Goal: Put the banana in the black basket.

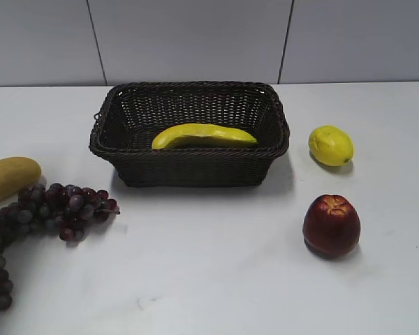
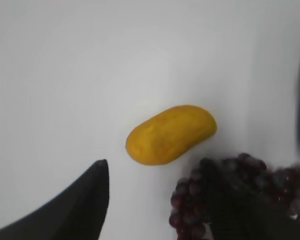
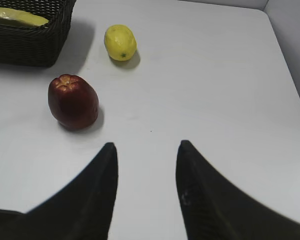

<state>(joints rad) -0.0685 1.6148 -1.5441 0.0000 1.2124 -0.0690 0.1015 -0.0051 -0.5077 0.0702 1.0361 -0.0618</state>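
Note:
The banana (image 1: 203,135) lies inside the black basket (image 1: 195,171) at the table's back middle, along its front wall. The right wrist view shows a corner of the basket (image 3: 30,42) with the banana (image 3: 17,16) in it at the top left. My right gripper (image 3: 146,150) is open and empty above bare table, below and right of the red apple. My left gripper (image 2: 155,167) is open and empty, its tips just below the stubby yellow fruit (image 2: 171,134); its right finger is blurred over the grapes. Neither gripper shows in the exterior view.
A stubby yellow fruit (image 1: 9,177) and a bunch of dark grapes (image 1: 49,213) lie at the left. A lemon (image 1: 330,145) and a red apple (image 1: 331,225) lie right of the basket; they also show in the right wrist view, lemon (image 3: 120,42), apple (image 3: 73,101).

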